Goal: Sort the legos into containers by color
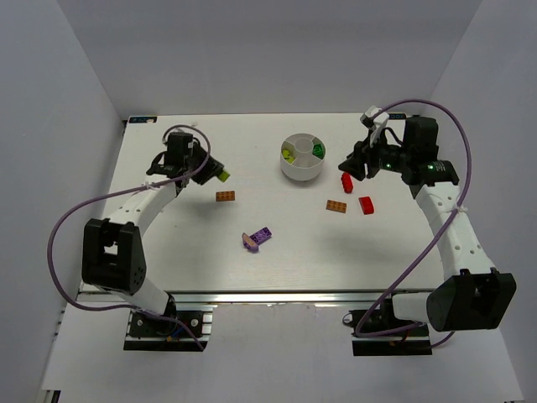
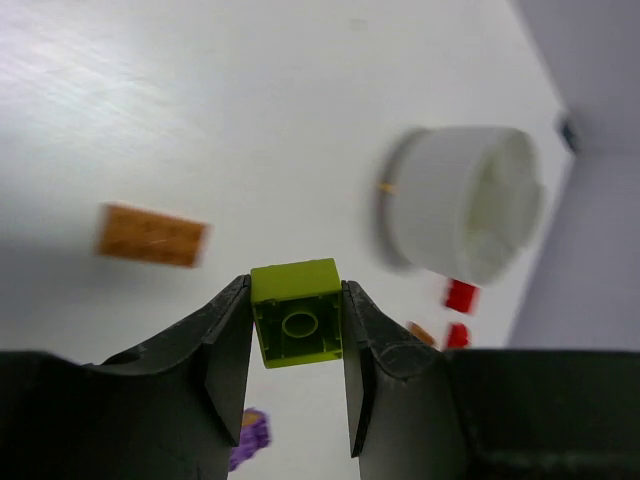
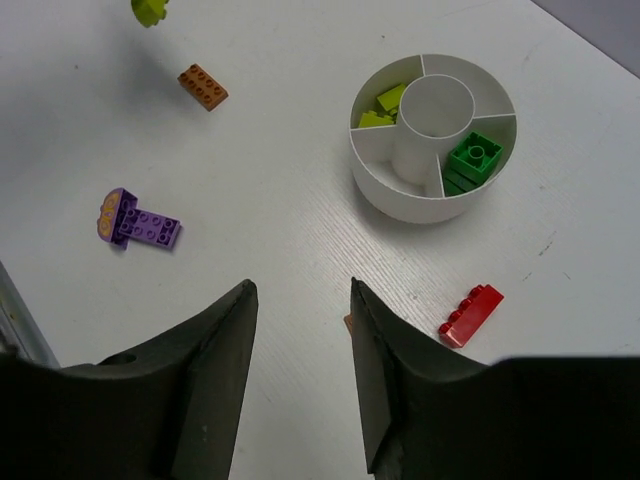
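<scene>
Top external view, nearest the bases first: a purple piece (image 1: pixel 258 239) lies mid-tabletop (image 1: pixel 294 269), then an orange brick (image 1: pixel 225 196) to the left, a second orange brick (image 1: pixel 336 206) to the right, and two red bricks (image 1: pixel 366 205) (image 1: pixel 346 181) beyond it. Farther out, the left pincer (image 2: pixel 297 335) is pinching a yellow-green brick (image 2: pixel 295 318) by its side walls, underside toward the wrist camera, seemingly lifted off the tabletop. The dish (image 1: pixel 300 174) lies to that pincer's right and slightly farther away, well apart from it. Its wedge holding yellow-green bricks (image 3: pixel 383 105) sits on the dish's left side, facing the left arm, so I judge the coming move to be a rightward carry ending over that near wedge. The right pincer (image 3: pixel 300 300) is spread with nothing between its fingers, hovering just beside the dish's right side, near the farther red brick, whose long axis runs diagonally in the right wrist view. Dark green bricks (image 3: pixel 472 160) sit in the dish's right-hand wedge; the centre well and the wedges other than these two show no bricks
</scene>
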Robot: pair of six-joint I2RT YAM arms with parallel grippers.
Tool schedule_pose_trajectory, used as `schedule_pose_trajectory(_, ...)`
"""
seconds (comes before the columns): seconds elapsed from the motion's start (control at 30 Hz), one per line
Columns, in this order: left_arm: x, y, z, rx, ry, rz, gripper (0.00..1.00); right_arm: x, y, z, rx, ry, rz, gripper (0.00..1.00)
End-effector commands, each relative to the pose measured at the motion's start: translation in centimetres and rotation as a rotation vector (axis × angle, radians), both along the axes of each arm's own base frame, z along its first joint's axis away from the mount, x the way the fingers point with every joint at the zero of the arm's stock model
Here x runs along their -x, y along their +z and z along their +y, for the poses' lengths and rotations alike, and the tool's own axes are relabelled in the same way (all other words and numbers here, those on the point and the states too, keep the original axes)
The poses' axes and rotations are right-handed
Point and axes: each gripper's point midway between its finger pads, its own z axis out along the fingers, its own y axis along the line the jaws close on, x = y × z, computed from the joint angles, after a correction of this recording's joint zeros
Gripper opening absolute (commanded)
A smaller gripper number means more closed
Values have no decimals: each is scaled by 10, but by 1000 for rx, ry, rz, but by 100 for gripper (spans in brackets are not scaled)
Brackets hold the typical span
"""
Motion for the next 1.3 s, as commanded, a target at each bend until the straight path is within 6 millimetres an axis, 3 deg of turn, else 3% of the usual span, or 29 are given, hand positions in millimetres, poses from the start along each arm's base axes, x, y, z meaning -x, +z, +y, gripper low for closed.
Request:
schedule_pose_trajectory(0.0,-13,66,-69,178,-262,-285,0,3,20,2,-60,12,-32,46)
schedule_pose_trajectory(0.03,-21,84,-80,203,-296,-372,0,3,20,1,-65,12,-30,35)
schedule_pose_trajectory(0.07,-24,82,-92,220,-333,-382,0,4,22,1,-70,14,-33,30)
schedule_pose_trajectory(0.1,-26,101,-114,250,-400,-450,0,4,23,0,-75,10,-30,28)
schedule_pose_trajectory(0.17,-32,110,-135,266,-463,-488,0,4,27,-1,-81,7,-37,27)
schedule_pose_trajectory(0.2,-36,101,-153,270,-506,-487,0,5,27,-1,-83,8,-37,27)
schedule_pose_trajectory(0.23,-43,120,-165,281,-537,-535,0,5,28,-1,-85,7,-38,28)
schedule_pose_trajectory(0.27,-47,123,-174,284,-558,-550,0,5,28,-2,-85,6,-40,29)
schedule_pose_trajectory(0.3,-52,111,-188,286,-582,-539,0,5,29,-2,-85,6,-42,29)
schedule_pose_trajectory(0.33,-59,126,-195,295,-594,-576,0,6,29,-2,-86,5,-40,30)
schedule_pose_trajectory(0.37,-64,127,-200,294,-597,-585,0,6,29,-3,-86,2,-42,30)
schedule_pose_trajectory(0.4,-71,113,-206,289,-601,-565,0,7,29,-3,-86,2,-40,31)
schedule_pose_trajectory(0.5,-85,120,-215,317,-596,-592,0,8,27,-6,-86,-6,-37,34)
schedule_pose_trajectory(0.53,-91,106,-218,326,-594,-571,0,8,25,-5,-89,-6,-33,34)
schedule_pose_trajectory(0.57,-96,113,-222,341,-600,-587,0,8,25,-5,-92,-7,-34,35)
schedule_pose_trajectory(0.63,-104,99,-227,351,-599,-563,1,8,23,-6,-94,-9,-28,36)
schedule_pose_trajectory(0.67,-108,105,-229,359,-596,-574,1,9,22,-6,-95,-9,-24,36)
schedule_pose_trajectory(0.73,-113,97,-231,362,-595,-563,2,8,22,-7,-95,-12,-24,37)
schedule_pose_trajectory(1.27,-112,55,-230,327,-606,-478,17,3,20,-10,-93,-26,-16,43)
